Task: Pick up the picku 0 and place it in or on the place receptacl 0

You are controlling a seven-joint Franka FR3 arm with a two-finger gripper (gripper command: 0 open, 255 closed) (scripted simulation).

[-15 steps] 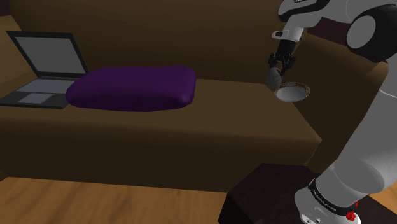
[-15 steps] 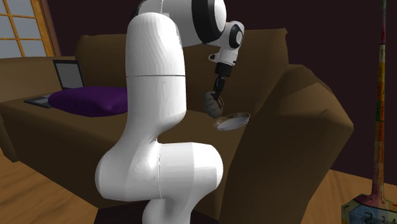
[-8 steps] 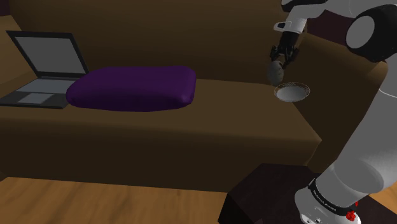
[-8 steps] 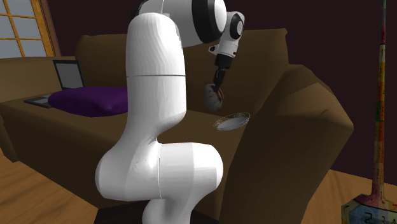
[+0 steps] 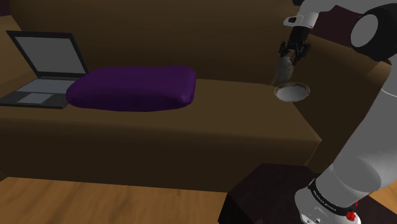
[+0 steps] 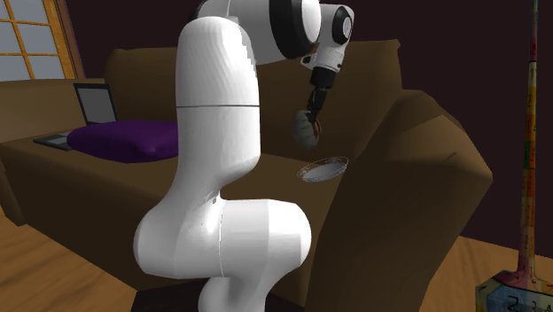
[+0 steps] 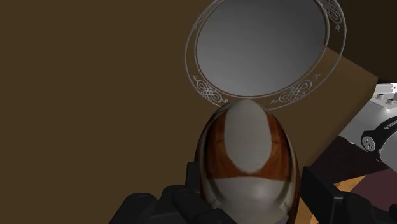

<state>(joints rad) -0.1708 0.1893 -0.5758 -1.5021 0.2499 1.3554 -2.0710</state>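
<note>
The carrying step is in hand: the gripper [image 5: 291,55] is clamped on an egg-shaped object [image 5: 283,70], brown with pale grey patches, one black finger pressed against each of its sides in the wrist view; the egg [image 7: 248,156] hangs in the air, clear of the sofa [image 5: 191,130] seat, close to the small round plate [image 5: 292,93] that lies at the seat's end by the armrest; in the shoulder view it sits just above the plate's left rim, and in the second exterior view the egg [image 6: 306,131] is above the plate [image 6: 323,167] and apart from it; the plate is bare, so the placing is not yet done; the next move probably calls for a short shift to bring the egg over the plate's middle, a slow descent until it nearly touches, and only then letting the fingers part, since a shape this round is likely to roll off a shallow dish; the fingertips themselves are hidden behind the egg, its rear end is cut off by the edge of the wrist view, and its tip covers the near rim of the plate [image 7: 267,48]; how high it hangs over the plate is hard to judge.
</note>
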